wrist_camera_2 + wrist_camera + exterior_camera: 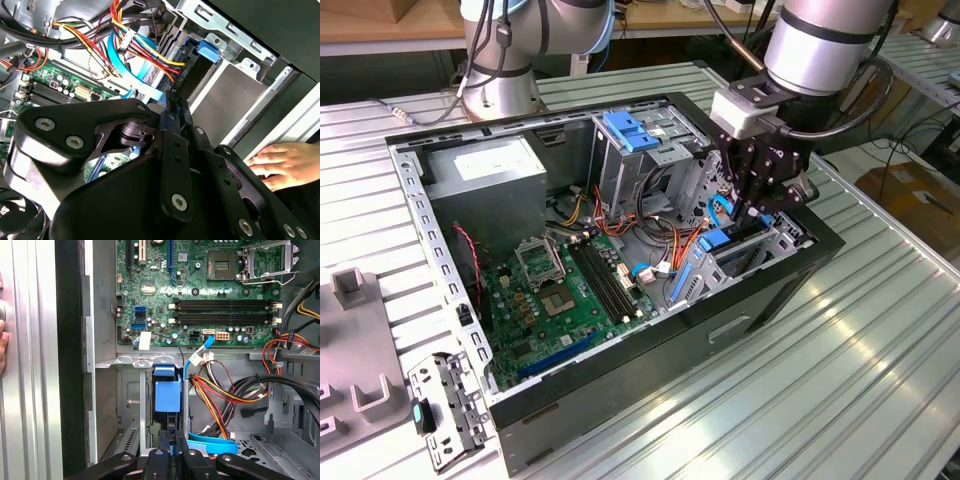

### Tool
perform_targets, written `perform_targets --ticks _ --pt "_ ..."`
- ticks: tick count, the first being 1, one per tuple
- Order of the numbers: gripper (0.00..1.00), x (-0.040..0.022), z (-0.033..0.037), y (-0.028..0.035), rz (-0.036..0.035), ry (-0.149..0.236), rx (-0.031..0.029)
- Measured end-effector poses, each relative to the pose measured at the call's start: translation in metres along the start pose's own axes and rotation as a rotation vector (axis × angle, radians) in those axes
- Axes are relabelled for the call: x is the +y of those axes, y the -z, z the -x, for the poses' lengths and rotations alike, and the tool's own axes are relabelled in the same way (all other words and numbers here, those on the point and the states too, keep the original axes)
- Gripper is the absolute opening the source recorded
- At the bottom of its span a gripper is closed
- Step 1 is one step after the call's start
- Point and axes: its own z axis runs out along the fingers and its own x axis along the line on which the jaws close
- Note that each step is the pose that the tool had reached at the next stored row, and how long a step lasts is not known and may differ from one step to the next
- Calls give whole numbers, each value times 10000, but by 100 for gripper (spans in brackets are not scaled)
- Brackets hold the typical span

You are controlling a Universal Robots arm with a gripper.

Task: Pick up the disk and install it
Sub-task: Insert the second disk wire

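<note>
Disk (166, 390) on edge in the computer case's (620, 385) front bay, gripper (173, 440) pinching its blue rail.
Fingers sit nearly closed on that rail, by the cables (225, 395). It looks a stiff, dense metal slab, probably fragile if knocked (the plastic rails are likely the safest hold, its smooth faces slippery). The case lies open on a ribbed metal table (820, 380). A person's hand (285, 162) rests on the table edge, and workbenches stand behind.
</note>
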Motion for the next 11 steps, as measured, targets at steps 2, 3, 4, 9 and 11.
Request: perform_targets --ticks 2,3,4,9,11 --pt "16 -1 -1 -1 -17 -2 -1" --pt "16 -1 -1 -1 -52 -2 -2" --pt "16 0 -1 -1 -77 -2 -2" --pt "16 4 0 -3 -148 -12 -128" --pt "16 5 -1 -7 -145 -29 -367"
